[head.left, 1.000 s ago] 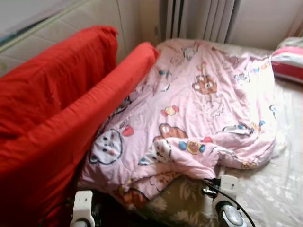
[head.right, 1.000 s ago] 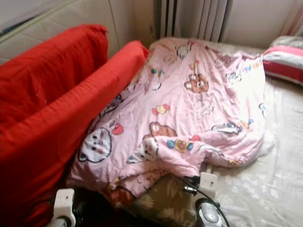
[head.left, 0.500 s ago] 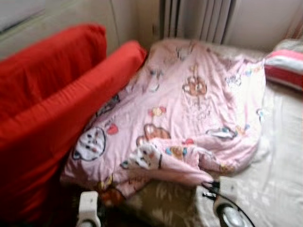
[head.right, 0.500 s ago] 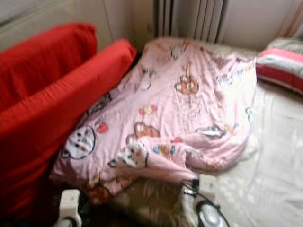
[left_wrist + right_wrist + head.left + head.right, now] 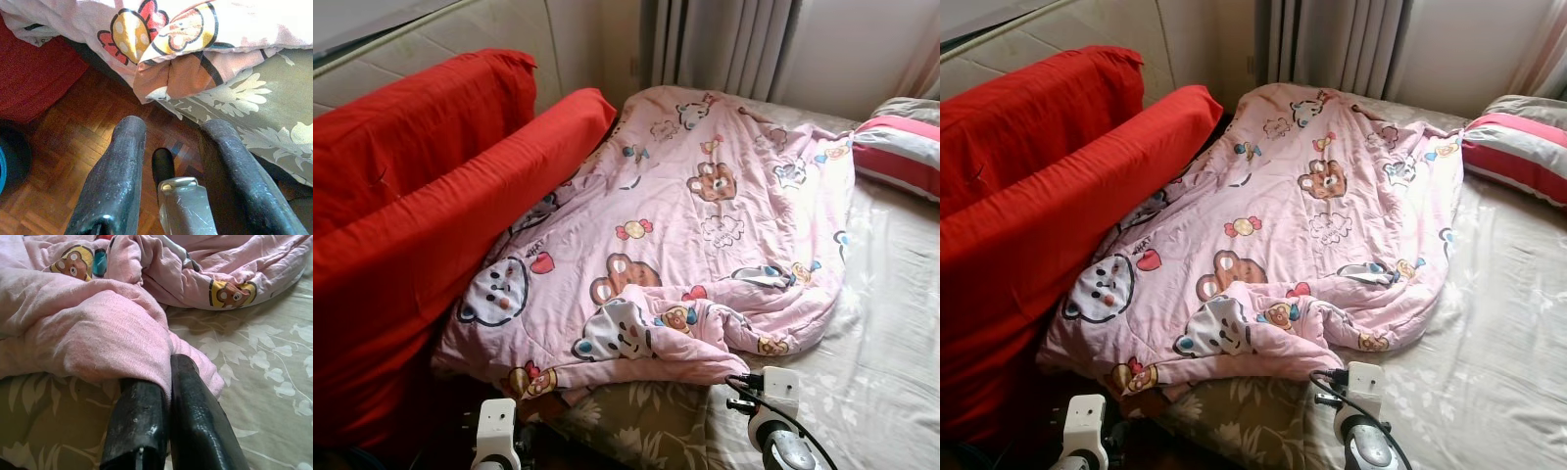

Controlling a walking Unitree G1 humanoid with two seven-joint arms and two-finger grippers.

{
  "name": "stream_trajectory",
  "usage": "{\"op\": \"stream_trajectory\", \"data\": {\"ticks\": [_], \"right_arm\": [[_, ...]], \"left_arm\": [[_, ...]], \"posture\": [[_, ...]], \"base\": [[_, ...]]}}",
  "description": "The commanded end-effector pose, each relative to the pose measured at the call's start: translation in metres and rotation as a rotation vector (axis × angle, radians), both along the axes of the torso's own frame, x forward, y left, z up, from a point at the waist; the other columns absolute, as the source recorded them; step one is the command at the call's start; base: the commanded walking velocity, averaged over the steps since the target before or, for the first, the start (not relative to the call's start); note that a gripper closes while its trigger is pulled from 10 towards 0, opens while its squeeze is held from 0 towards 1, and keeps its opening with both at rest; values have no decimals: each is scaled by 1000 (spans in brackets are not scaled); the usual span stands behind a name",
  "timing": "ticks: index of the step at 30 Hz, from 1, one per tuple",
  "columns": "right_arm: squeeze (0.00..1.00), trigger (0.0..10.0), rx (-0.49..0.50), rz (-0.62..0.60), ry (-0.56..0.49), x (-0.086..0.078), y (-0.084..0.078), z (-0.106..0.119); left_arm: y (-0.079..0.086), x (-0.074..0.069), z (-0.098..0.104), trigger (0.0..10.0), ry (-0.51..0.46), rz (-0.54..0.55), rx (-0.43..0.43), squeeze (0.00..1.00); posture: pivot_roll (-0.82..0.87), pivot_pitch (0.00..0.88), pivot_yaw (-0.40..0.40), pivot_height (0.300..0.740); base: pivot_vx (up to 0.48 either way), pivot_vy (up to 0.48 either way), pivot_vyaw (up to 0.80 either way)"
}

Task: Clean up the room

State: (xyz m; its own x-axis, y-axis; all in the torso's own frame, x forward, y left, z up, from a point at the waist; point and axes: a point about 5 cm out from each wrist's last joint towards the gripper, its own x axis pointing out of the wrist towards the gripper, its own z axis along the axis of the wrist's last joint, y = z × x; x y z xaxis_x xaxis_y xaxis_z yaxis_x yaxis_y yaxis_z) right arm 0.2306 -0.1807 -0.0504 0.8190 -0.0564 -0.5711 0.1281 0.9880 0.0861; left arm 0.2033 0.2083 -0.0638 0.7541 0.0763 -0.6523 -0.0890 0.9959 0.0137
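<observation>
A pink cartoon-print quilt (image 5: pixel 705 206) lies rumpled across the bed, its near corner (image 5: pixel 171 63) hanging over the edge. In the right wrist view my right gripper (image 5: pixel 168 369) is shut on a fold of the quilt's near edge, with pink fabric pinched between the fingers (image 5: pixel 142 421). That arm's wrist (image 5: pixel 771 392) sits at the bed's near edge. My left gripper (image 5: pixel 173 127) is open and holds nothing. It hovers over the wooden floor (image 5: pixel 73 147) just short of the hanging corner. Its wrist (image 5: pixel 495 431) is low beside the bed.
A large red cushioned piece (image 5: pixel 431 196) leans along the bed's left side, against the quilt. A beige leaf-print sheet (image 5: pixel 881 323) covers the mattress. A red-striped pillow (image 5: pixel 901 142) lies at the far right, curtains (image 5: pixel 724 44) behind. A dark round object (image 5: pixel 10 156) rests on the floor.
The camera has shifted and the blur has cleared. The quilt's near edge now lies bunched in a thicker fold by my right wrist. Both wrists stay low at the bed's edge.
</observation>
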Motion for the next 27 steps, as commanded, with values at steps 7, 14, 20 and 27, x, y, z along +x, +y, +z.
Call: {"op": "stream_trajectory", "data": {"ticks": [7, 14, 20, 27], "right_arm": [[0, 10000, 1, 13, 44, -8, 2, -6], [0, 10000, 1, 11, 47, -7, 3, -6], [0, 10000, -1, 3, 50, -7, 2, -6], [0, 10000, -5, -6, 44, -6, 0, -5]], "left_arm": [[2, -4, -2, 10000, 17, 4, -6, 0], [1, -3, -2, 10000, 15, 3, -13, 0], [2, -4, -3, 10000, 21, 4, -17, 0], [4, -9, -5, 10000, 42, 8, -19, 0]], "posture": [[-51, 134, 14, 740], [-47, 139, 14, 740], [-48, 140, 14, 740], [-46, 143, 13, 740]], "base": [[0, 0, 0], [-106, 0, 0], [-264, 0, 0], [-292, 0, 0]]}}
